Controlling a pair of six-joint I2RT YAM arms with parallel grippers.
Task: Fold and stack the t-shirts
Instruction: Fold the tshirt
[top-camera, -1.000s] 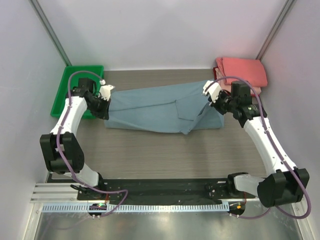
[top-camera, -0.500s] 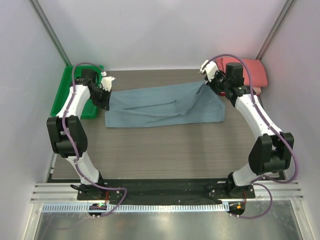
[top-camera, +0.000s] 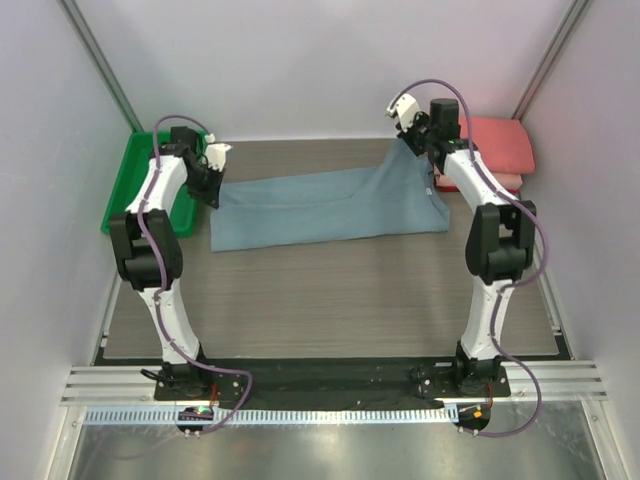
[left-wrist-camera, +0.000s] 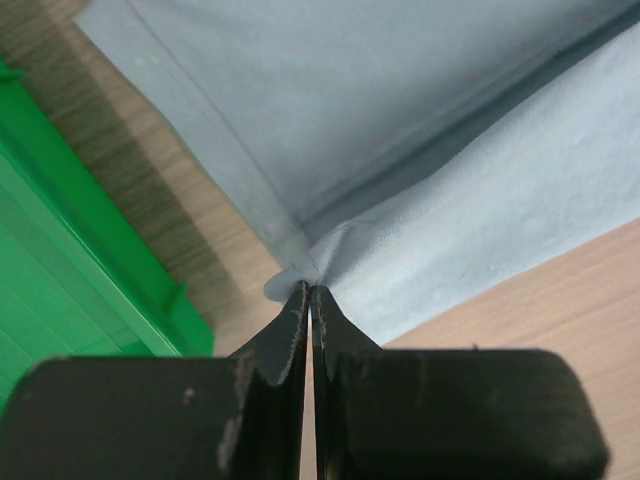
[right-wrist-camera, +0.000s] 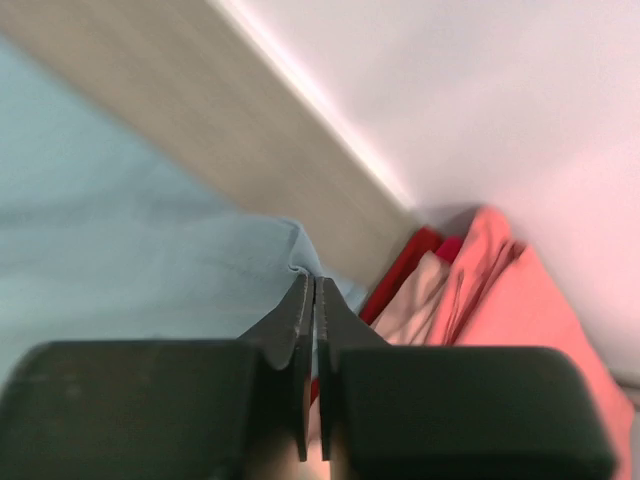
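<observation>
Stretching from 10 o'clock to 1 o'clock across the far half of the table (top-camera: 330, 300), the blue-grey shirt (top-camera: 320, 205) lies mostly flat, its long side running left to right. The left pincer (left-wrist-camera: 310, 292) is closed tight on a small bunch of cloth at the shirt's left end, with only a sliver between the jaws. That end sits just beside the green tray (top-camera: 130, 195) at 10 o'clock. The right pincer (right-wrist-camera: 312, 282) is likewise pinched closed on the shirt's far right corner and holds it raised off the table, so the cloth slopes up toward 1 o'clock. Folded pink shirts (top-camera: 497, 145) are stacked in the corner at 2 o'clock, just beside the raised end; whether the blue cloth touches them I cannot tell. The right wrist view is blurred.
</observation>
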